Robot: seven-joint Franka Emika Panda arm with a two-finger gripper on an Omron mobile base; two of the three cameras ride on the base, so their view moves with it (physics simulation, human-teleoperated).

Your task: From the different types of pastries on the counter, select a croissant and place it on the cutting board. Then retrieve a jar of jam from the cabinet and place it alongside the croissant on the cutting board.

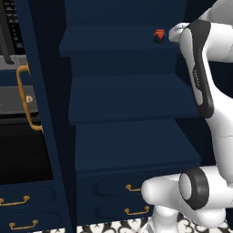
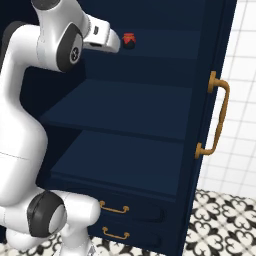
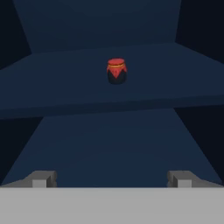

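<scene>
The tall dark navy cabinet (image 1: pixel 123 141) stands open, showing three plain navy shelves stepped one above the other, and below them two drawer fronts with small curved brass pulls. The tiny squat red jar of jam (image 3: pixel 117 71), with a red lid, a red skirt and a dark lower body, stands upright on the top shelf, alone there and set back from the shelf's front edge. In the left base view the jar (image 1: pixel 159 35) sits toward the right end of that shelf; in the right base view it (image 2: pixel 129 40) sits toward the left, just beyond the end of the arm.

The white arm with dark joints reaches up to the level of the top shelf, and its hand points straight at the jar. The gripper (image 3: pixel 111 178) is released, its two small grey fingertips (image 3: pixel 42 178) set wide apart, with nothing between them. The jar lies ahead of the gripper, centred between the fingertips and farther in, apart from them and not touched. The middle and lower shelves are bare navy boards.

The open cabinet door (image 2: pixel 212 100) on the right carries a long curved brass handle (image 2: pixel 216 117), and behind it is a white tiled wall. A second brass handle (image 1: pixel 25 98) shows on the left. The floor (image 2: pixel 220 220) at the cabinet's foot is black-and-white patterned tile.
</scene>
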